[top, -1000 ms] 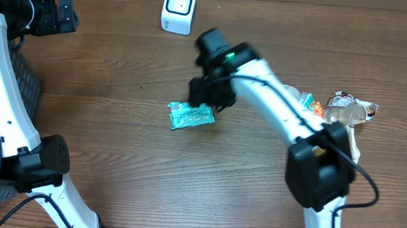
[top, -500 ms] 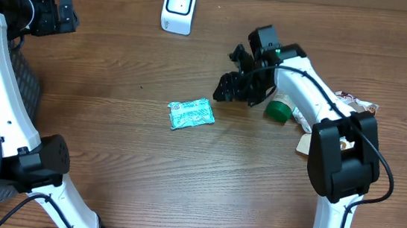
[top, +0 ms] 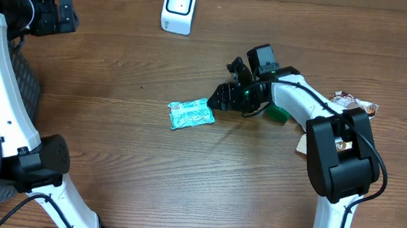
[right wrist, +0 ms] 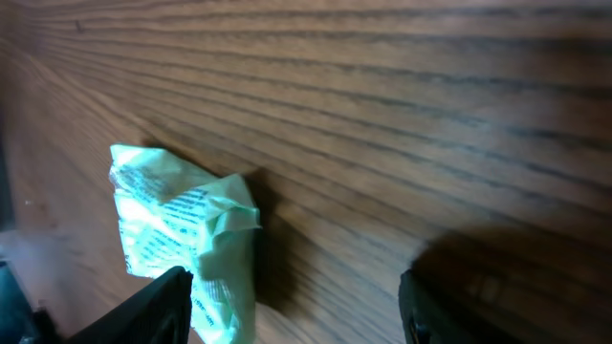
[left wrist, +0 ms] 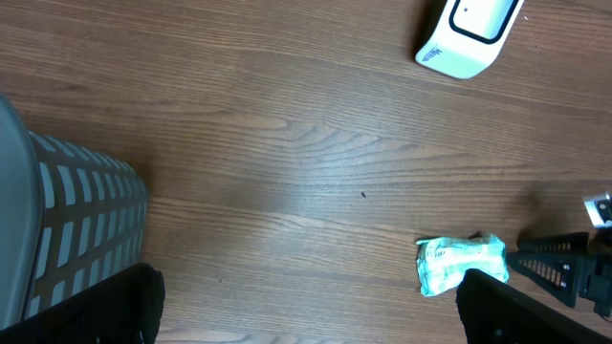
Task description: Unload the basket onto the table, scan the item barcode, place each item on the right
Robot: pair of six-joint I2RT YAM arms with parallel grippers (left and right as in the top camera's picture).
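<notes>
My right gripper [right wrist: 295, 279] is down low over the tabletop [top: 124, 159], and its fingers [right wrist: 158, 304] stand well apart, open, with nothing clamped between them. The packet [right wrist: 177, 225], pale green and crumpled with dark print on it, lies flat on the wood. In my right wrist view it sits at my left finger, with one edge reaching into the gap between the two fingers. I cannot tell whether that finger touches it. From overhead, my fingertips are just beside the packet's right end, and my arm stretches back to the right.

The packet lies near the middle of the tabletop. The scanner [top: 178, 7], a small white box with a dark window, stands at the far edge, well apart from the packet and a little to its left.

My left gripper [left wrist: 306, 301] is held high at the far left corner, away from everything. It is wide open and empty, and its two dark fingers show at the bottom corners of my left wrist view. That view looks down on the scanner at the top, the packet at the lower right with the tips of my right gripper next to it, and a grey slotted basket [left wrist: 72, 229] at the left.

Behind my right arm a green round thing [top: 278, 112] shows partly, too hidden to name. A few wrappers [top: 352, 107] lie at the right side.
</notes>
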